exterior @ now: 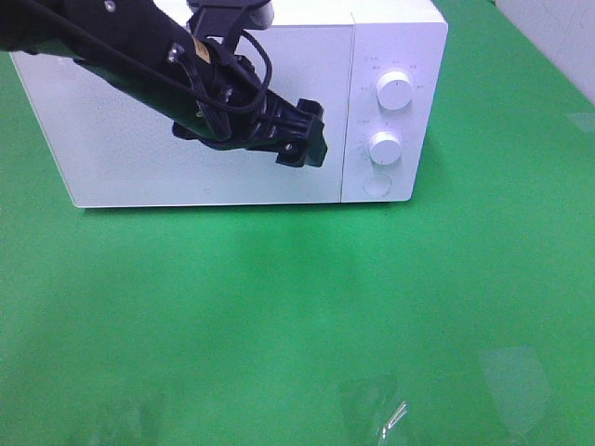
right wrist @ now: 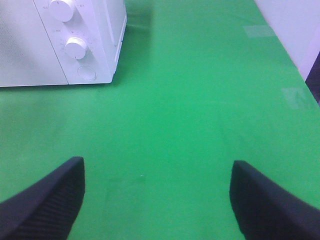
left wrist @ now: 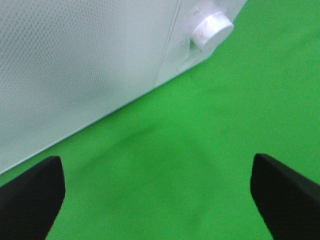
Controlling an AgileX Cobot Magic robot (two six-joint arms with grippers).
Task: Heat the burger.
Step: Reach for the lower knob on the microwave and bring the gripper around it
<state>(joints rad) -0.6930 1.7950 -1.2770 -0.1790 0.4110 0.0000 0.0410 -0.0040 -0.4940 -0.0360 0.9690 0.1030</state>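
1. Left pincer point(exterior: 310, 141): the fingers are spread wide with nothing between them. It hangs just off the front of the door point(exterior: 121, 153), near the door's edge by the controls. I judge it is spread to leave the shut door alone and be ready for the dials.
2. Right pincer point(right wrist: 157, 200): the fingers are spread and empty, high over the green worktop point(exterior: 297, 316). It is well apart from the microwave point(exterior: 409, 42), which stands ahead of it toward the left pincer's side. I judge it is parked out of the way.
3. Microwave: white, with the door shut flush. It is the only container in view, and the opaque door hides whatever is inside.
4. Burger: it appears in no view, neither between the fingers of either pincer nor on the worktop below them. I judge it is behind the door facing the left pincer, but this is unconfirmed.
5. Controls: the upper knob point(exterior: 394, 91), lower knob point(exterior: 385, 147) and round button point(exterior: 376, 185) are just beside the left pincer. I judge that setting them is the step remaining.
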